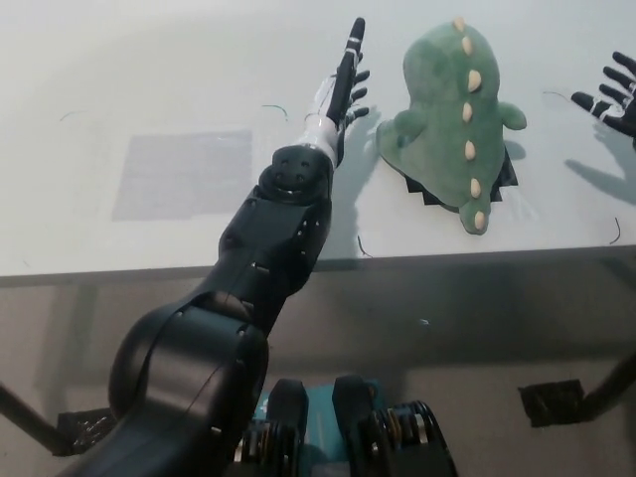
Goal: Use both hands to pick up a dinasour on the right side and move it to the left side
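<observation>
A green plush dinosaur with cream spikes down its back lies on the right part of the white table, on top of a small black patch. My left hand is just left of the dinosaur, open with its fingers stretched out straight, a narrow gap away from the plush. My right hand shows at the picture's right edge, open with fingers spread, well clear of the dinosaur's right side. Neither hand touches the toy.
A pale grey rectangle is marked on the table's left half. The table's front edge runs across the middle of the picture. A black square lies on the floor below at the right.
</observation>
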You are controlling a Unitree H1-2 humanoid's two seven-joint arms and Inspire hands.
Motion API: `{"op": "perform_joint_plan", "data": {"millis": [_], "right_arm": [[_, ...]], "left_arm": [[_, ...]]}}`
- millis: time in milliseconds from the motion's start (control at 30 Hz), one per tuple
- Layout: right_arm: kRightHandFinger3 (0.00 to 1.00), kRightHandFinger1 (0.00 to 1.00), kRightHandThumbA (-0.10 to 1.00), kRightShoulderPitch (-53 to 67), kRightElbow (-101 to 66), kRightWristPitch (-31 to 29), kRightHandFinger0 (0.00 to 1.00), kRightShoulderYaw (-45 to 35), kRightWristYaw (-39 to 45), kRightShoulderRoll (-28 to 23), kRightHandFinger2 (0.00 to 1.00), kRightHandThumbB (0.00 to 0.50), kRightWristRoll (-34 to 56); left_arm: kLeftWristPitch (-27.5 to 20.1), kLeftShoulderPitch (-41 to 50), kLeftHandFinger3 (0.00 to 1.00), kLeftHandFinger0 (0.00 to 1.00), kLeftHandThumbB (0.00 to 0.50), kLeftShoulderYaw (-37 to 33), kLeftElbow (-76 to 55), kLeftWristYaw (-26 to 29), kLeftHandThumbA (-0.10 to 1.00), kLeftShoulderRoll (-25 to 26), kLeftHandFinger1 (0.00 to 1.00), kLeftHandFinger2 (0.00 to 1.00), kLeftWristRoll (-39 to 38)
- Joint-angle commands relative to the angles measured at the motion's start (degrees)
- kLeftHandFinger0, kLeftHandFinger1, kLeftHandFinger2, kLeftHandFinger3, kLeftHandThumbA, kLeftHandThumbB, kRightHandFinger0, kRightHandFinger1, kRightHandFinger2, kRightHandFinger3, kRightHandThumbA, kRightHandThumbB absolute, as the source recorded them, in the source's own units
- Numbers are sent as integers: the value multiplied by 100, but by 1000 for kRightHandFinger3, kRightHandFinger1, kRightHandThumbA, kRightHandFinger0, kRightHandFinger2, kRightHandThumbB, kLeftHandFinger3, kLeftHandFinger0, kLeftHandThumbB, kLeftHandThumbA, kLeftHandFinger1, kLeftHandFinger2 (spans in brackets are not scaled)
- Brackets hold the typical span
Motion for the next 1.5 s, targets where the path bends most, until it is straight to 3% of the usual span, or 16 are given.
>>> {"op": "perform_joint_plan", "data": {"millis": [0,67,133,400,567,1133,1333,1400,1467], "right_arm": [[1000,1000,1000,-99,-233,130,1000,-108,9,16,1000,199,165],[1000,1000,1000,-57,-265,109,1000,-138,32,60,1000,160,180],[1000,1000,1000,-57,-219,58,1000,-144,55,86,1000,154,165],[1000,1000,1000,-47,-174,37,1000,-115,119,112,1000,220,129],[1000,1000,1000,23,-282,115,1000,-104,122,174,1000,176,144],[1000,1000,1000,143,-194,47,1000,-28,111,418,1000,249,81],[1000,1000,1000,184,-168,83,1000,-28,57,481,1000,219,64],[1000,1000,1000,205,-166,78,1000,-12,59,503,1000,218,51],[1000,1000,1000,160,-116,50,1000,-14,27,490,1000,234,28]], "left_arm": [[-132,-198,1000,1000,379,-16,-40,59,1000,-74,1000,1000,38],[-145,-157,1000,1000,352,-55,-31,100,1000,-94,1000,1000,81],[-188,-114,1000,1000,351,-72,-24,102,1000,-103,1000,1000,89],[-249,-26,1000,1000,398,-93,-16,149,1000,-150,1000,1000,96],[-238,26,1000,1000,406,-43,-25,156,1000,-202,1000,1000,38],[-163,187,1000,1000,381,-75,37,139,1000,-212,1000,1000,62],[-143,224,1000,1000,398,-53,39,207,1000,-252,1000,1000,46],[-147,255,1000,1000,376,-91,34,191,1000,-248,1000,1000,84],[-125,205,1000,1000,386,-96,57,195,1000,-259,1000,1000,84]]}}
